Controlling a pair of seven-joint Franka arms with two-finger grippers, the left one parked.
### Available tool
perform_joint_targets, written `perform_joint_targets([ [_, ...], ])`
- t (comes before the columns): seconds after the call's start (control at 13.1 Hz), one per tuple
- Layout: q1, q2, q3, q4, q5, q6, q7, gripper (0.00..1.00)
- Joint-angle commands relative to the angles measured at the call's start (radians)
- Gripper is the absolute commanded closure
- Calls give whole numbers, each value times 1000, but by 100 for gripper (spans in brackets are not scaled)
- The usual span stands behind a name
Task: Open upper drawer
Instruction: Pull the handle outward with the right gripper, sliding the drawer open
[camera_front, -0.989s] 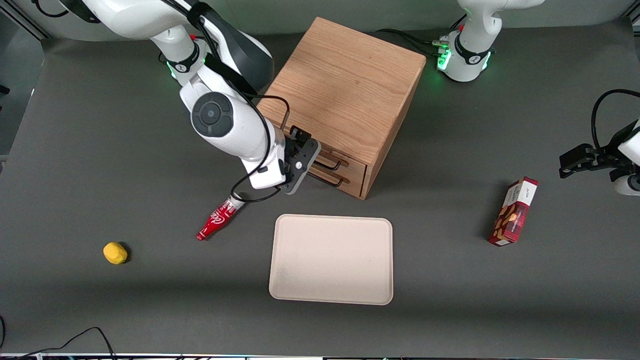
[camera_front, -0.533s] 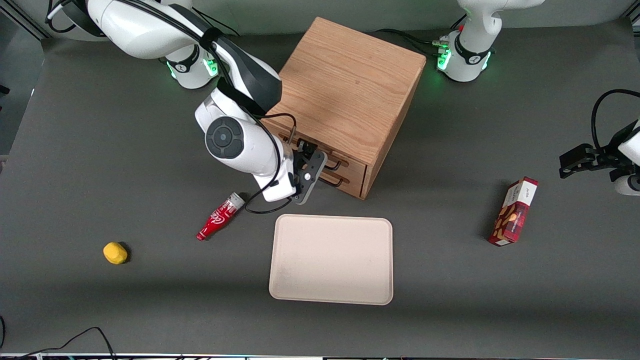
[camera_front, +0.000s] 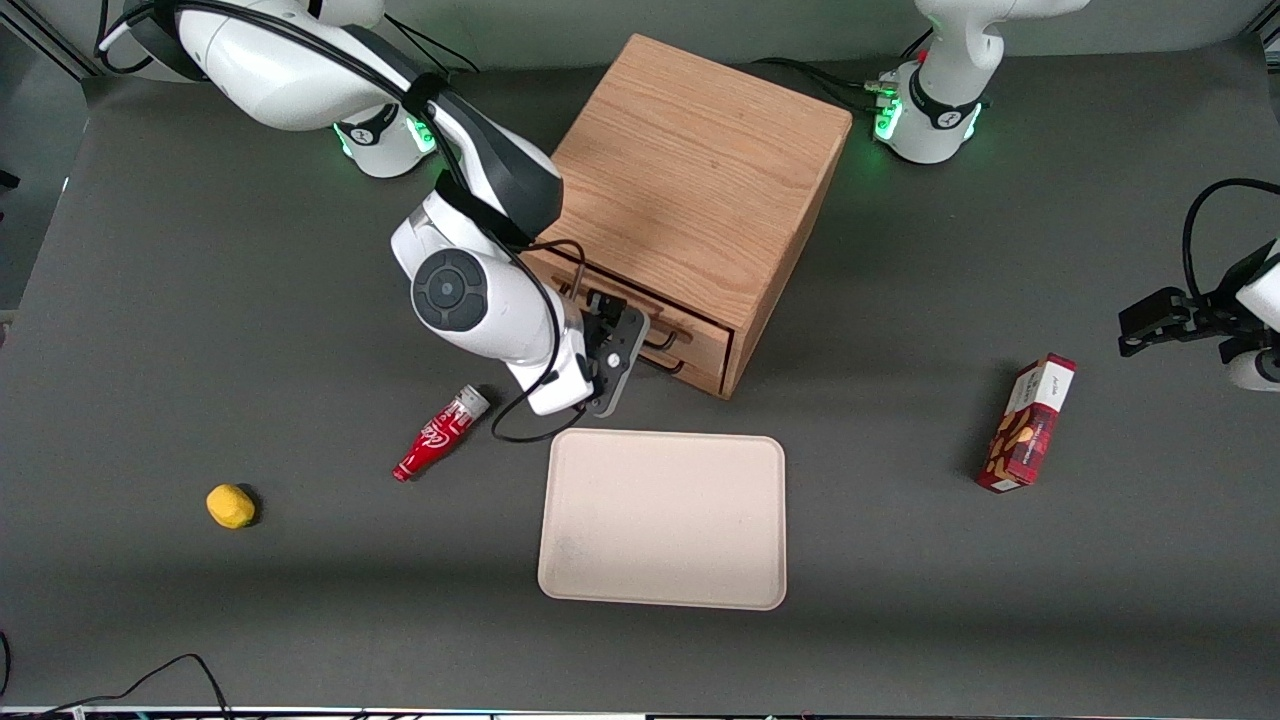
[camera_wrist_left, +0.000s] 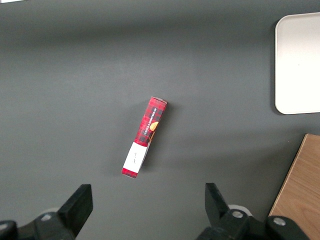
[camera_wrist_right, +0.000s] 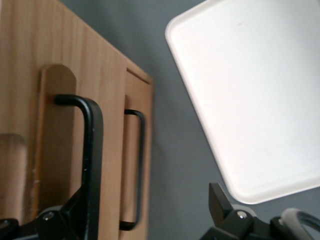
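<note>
The oak cabinet (camera_front: 690, 190) stands at the table's middle with the upper drawer slightly open. The upper drawer (camera_front: 705, 335) shows its thin black wire handle (camera_front: 668, 330), with the lower drawer's handle (camera_front: 668, 362) just under it. My right gripper (camera_front: 628, 345) is in front of the drawer fronts, at the handles. In the right wrist view the gripper (camera_wrist_right: 145, 200) is open. One finger (camera_wrist_right: 75, 212) lies against the upper drawer's handle (camera_wrist_right: 93, 150), and the other finger (camera_wrist_right: 219, 200) is over the table. The lower handle (camera_wrist_right: 140, 165) is between them.
A beige tray (camera_front: 662, 518) lies nearer the front camera than the cabinet. A red bottle (camera_front: 438, 435) and a yellow lump (camera_front: 230, 505) lie toward the working arm's end. A red snack box (camera_front: 1028, 422) lies toward the parked arm's end.
My right arm has swung in and the gripper has moved slightly nearer the front camera and the tray, staying at the drawer handles. The upper drawer has started to open.
</note>
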Motion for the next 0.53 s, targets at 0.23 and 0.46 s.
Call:
perform_joint_targets([
  [0.23,6,118,-59,182,-86,24,-52,0],
  [0.46,0,133,-100,236,-87,24,-60,0],
])
